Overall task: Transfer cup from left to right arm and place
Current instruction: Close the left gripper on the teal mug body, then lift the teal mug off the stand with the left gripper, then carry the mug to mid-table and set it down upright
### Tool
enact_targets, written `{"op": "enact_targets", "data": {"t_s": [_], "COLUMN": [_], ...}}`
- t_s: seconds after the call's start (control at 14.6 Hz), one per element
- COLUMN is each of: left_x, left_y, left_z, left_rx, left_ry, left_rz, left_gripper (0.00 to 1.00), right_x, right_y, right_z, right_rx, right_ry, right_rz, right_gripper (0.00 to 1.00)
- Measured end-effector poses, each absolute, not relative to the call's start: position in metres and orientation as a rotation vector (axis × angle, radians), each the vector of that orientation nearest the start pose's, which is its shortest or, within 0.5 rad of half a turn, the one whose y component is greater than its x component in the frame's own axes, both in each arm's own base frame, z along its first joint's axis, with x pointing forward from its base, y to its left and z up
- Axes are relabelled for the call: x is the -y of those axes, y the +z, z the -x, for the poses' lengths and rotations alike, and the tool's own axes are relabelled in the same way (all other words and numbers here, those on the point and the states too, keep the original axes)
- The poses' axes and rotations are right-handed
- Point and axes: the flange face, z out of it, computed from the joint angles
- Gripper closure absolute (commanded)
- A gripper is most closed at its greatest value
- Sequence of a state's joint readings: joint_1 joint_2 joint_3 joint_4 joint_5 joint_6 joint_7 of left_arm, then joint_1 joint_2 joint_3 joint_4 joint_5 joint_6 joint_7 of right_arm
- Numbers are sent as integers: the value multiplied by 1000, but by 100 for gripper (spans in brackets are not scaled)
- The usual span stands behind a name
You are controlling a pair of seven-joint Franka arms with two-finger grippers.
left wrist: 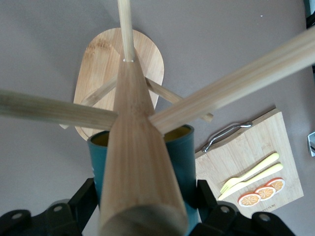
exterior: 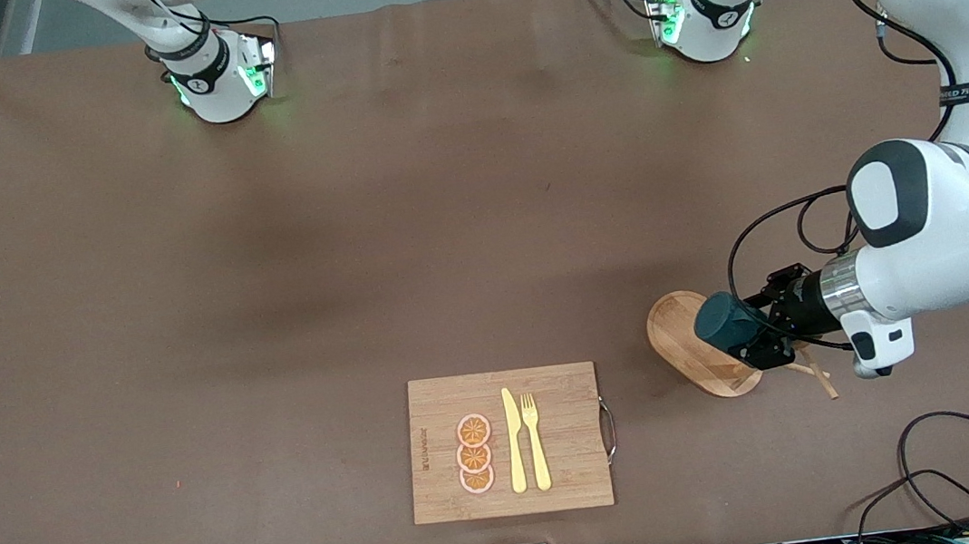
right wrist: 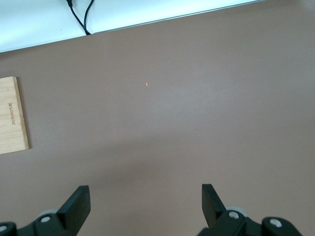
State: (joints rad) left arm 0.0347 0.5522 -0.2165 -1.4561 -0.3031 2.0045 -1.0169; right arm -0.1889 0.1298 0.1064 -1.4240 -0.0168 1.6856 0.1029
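The dark teal cup [exterior: 724, 320] is between the fingers of my left gripper [exterior: 761, 336], which is shut on it over the wooden peg stand's oval base [exterior: 685, 354]. In the left wrist view the cup [left wrist: 179, 157] sits right beside the stand's thick central post [left wrist: 135, 147], its yellowish mouth turned toward the base [left wrist: 101, 59]. Black fingers [left wrist: 83, 196] press both its sides, and my left gripper [left wrist: 145, 196] is partly hidden by the post. My right gripper [right wrist: 145, 201] is open and empty over bare brown table; it is at the far left edge of the front view.
A wooden cutting board [exterior: 553, 392] with a metal handle lies near the table's front edge, carrying a yellow knife [exterior: 514, 440], a fork [exterior: 536, 439] and three orange slices [exterior: 474, 454]. The stand's pegs [left wrist: 236, 83] stick out around the cup. Cables [exterior: 955, 474] lie at the left arm's end.
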Motion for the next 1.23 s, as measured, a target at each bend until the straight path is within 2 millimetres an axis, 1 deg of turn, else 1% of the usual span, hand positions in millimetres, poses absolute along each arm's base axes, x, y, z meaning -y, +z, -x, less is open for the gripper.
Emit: {"op": "enact_targets", "data": {"t_s": [0.14, 0.21, 0.34, 0.41, 0.48, 0.55, 0.68, 0.82, 0.89, 0.96, 1.09, 1.23], "left_x": [127, 135, 163, 181, 204, 228, 286, 352, 384, 410, 453, 488], "left_y": [379, 383, 399, 408, 416, 422, 424, 416, 408, 398, 373, 347], "left_z": [-696, -694, -688, -682, -673, -664, -640, -606, -587, -570, -539, -512], "left_rx": [1632, 1610, 1536, 1479, 1411, 1348, 1199, 1059, 1002, 946, 840, 765], "left_ry": [385, 391, 382, 363, 324, 273, 135, -6, -70, -131, -237, -355], "left_rz": [3031, 3042, 3082, 3103, 3110, 3099, 3056, 3003, 2975, 2949, 2905, 2855], "left_gripper": [54, 54, 54, 54, 54, 54, 54, 54, 54, 55, 56, 56], "right_x": [56, 56, 56, 56, 56, 56, 56, 56, 56, 56, 56, 56], "right_y": [631, 631, 631, 631, 631, 631, 631, 631, 631, 630, 630, 630], "right_z": [-604, -604, -604, -604, -604, -604, -604, -604, -604, -604, -604, -603], "right_rx": [-291, -291, -291, -291, -291, -291, -291, -290, -290, -291, -292, -292], "right_ry": [-208, -208, -208, -208, -208, -208, -208, -208, -208, -207, -205, -203], "right_rz": [3123, 3123, 3123, 3123, 3123, 3123, 3123, 3123, 3123, 3123, 3123, 3123], "right_gripper": [0, 0, 0, 0, 0, 0, 0, 0, 0, 0, 0, 0]}}
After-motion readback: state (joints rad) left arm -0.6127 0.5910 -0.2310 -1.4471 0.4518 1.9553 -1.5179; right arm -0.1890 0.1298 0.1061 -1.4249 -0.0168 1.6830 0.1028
